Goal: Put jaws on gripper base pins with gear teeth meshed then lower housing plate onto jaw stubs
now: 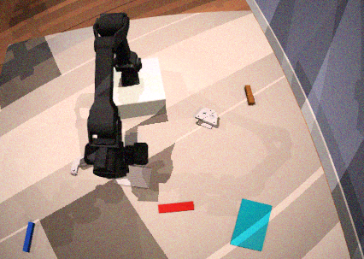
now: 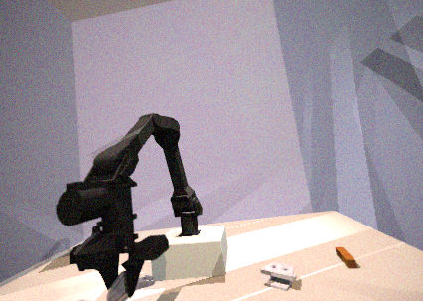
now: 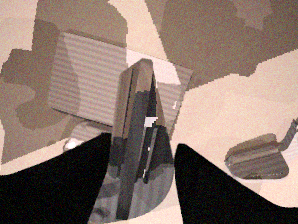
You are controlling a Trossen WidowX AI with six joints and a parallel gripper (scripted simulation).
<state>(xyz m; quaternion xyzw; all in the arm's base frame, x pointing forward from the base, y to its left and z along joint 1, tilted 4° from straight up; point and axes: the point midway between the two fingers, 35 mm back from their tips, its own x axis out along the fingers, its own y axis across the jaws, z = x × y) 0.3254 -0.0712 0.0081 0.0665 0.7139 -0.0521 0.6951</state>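
Observation:
My gripper (image 2: 120,280) (image 3: 144,145) is shut on a grey plate-like part (image 3: 131,165) (image 2: 117,290), which looks like the housing plate. It stands on edge between the fingers, above the table. The white gripper base (image 1: 208,116) (image 2: 279,270), with small pins or holes on top, stands well away to the right of the arm in the top view. One pale jaw (image 1: 74,167) (image 3: 257,159) lies on the table left of the gripper in that view. Another pale part (image 3: 85,136), perhaps the second jaw, shows partly behind the left finger in the wrist view.
A flat pale tile (image 1: 140,176) (image 3: 92,75) lies beneath and beside the gripper. A red bar (image 1: 176,207), a teal tile (image 1: 252,225), a blue bar (image 1: 28,237) and an orange bar (image 1: 249,95) (image 2: 346,257) lie around. The arm's foot is on a white block (image 1: 147,88) (image 2: 199,261).

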